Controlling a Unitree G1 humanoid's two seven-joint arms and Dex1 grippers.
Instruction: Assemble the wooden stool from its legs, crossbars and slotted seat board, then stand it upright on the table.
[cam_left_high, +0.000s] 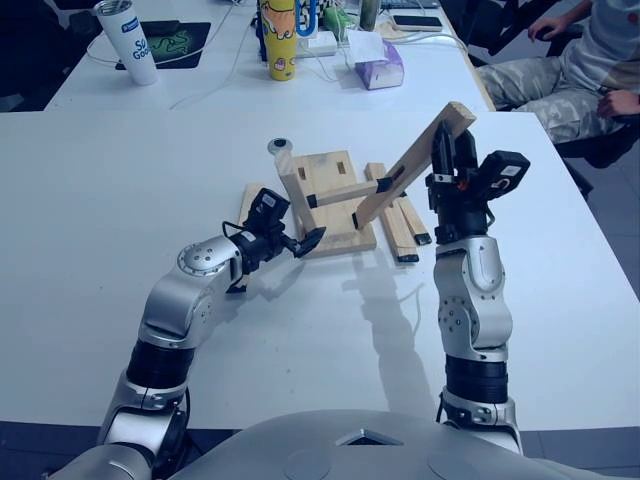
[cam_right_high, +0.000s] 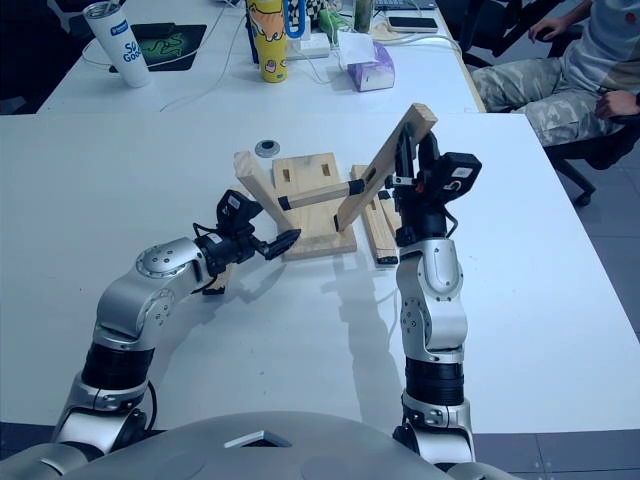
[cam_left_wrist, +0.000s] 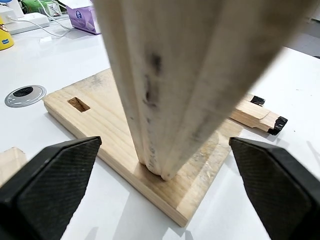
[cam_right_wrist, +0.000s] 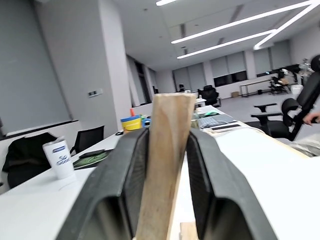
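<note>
I see the seat board (cam_left_high: 340, 170) flat on the table (cam_left_high: 120, 200) at my 12 o'clock. At the board's 2 o'clock my right hand (cam_left_high: 451, 150) clamps a tilted leg (cam_left_high: 415, 160). A crossbar (cam_left_high: 340, 192) joins it to an upright leg (cam_left_high: 292, 185). At 8 o'clock my left hand (cam_left_wrist: 165, 150) straddles that leg, fingers spread.

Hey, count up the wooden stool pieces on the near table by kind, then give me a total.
Seat board: 1
Legs: 2, the upright leg and the tilted leg
Crossbar joining them: 1
Loose sticks lying flat: 3, two right of the board, one left
Total: 7
</note>
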